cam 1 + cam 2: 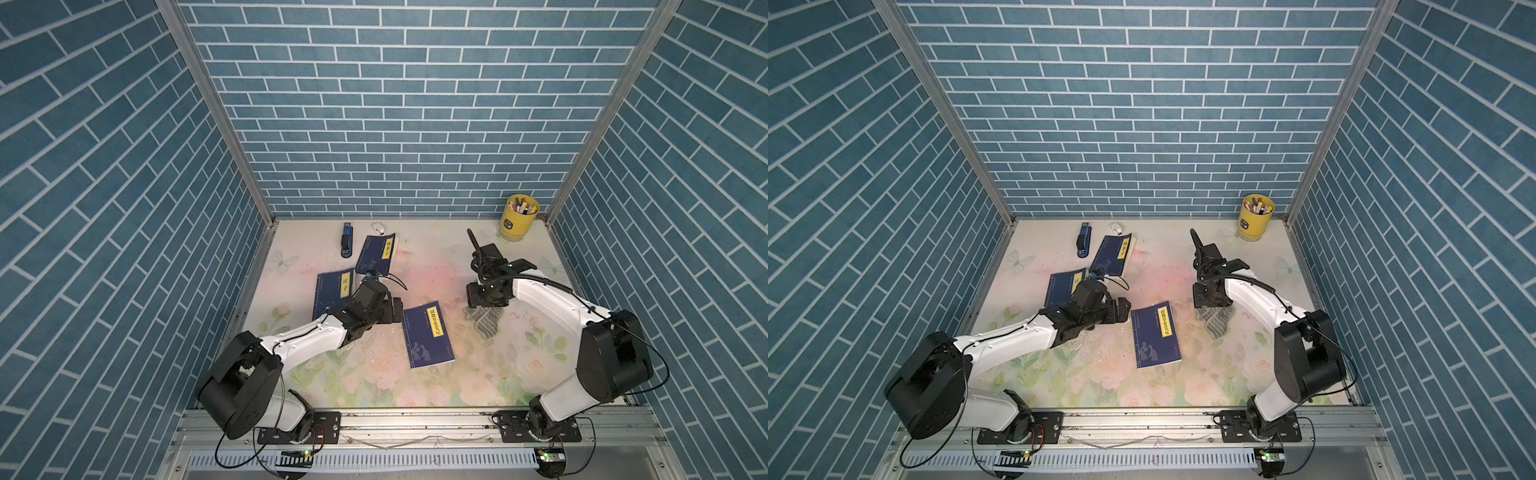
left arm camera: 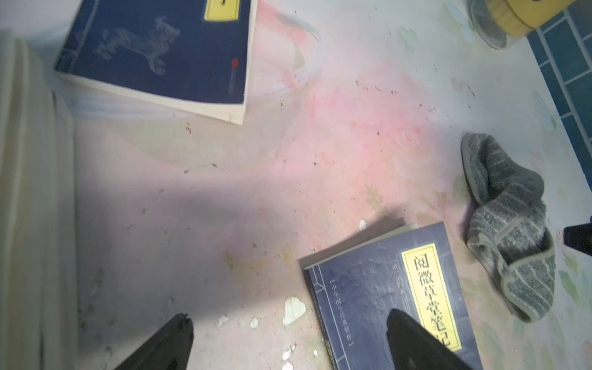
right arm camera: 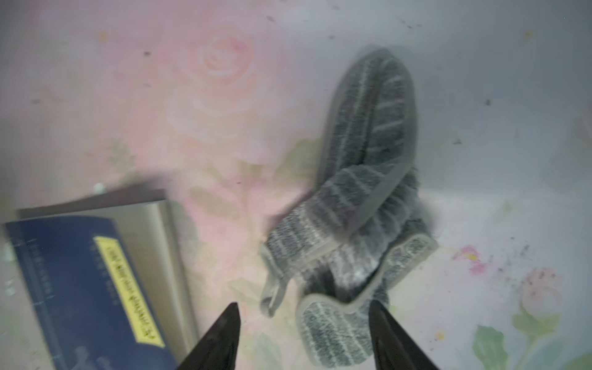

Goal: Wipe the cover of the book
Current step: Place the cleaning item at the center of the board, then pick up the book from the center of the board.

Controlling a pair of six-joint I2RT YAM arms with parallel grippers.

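The book [image 1: 428, 338] [image 1: 1156, 334] is dark blue with a yellow title strip and lies flat mid-table. My left gripper [image 1: 397, 309] [image 2: 288, 317] is open at its far left corner; in the left wrist view one finger [image 2: 403, 333] hangs over the cover [image 2: 368, 294] and the other is off the book. A crumpled grey striped cloth [image 1: 484, 322] [image 2: 509, 230] lies on the table to the book's right. My right gripper [image 1: 484, 301] [image 3: 304, 309] points down over the cloth [image 3: 362, 192], jaws apart, with the cloth's near fold lying loose between them.
Two more blue books [image 1: 334, 291] [image 1: 376, 253] lie behind the left arm. A blue stapler [image 1: 347, 241] and a small white object [image 1: 378, 227] sit near the back wall. A yellow pen cup [image 1: 519, 216] stands at the back right. White scraps [image 2: 293, 310] dot the mat.
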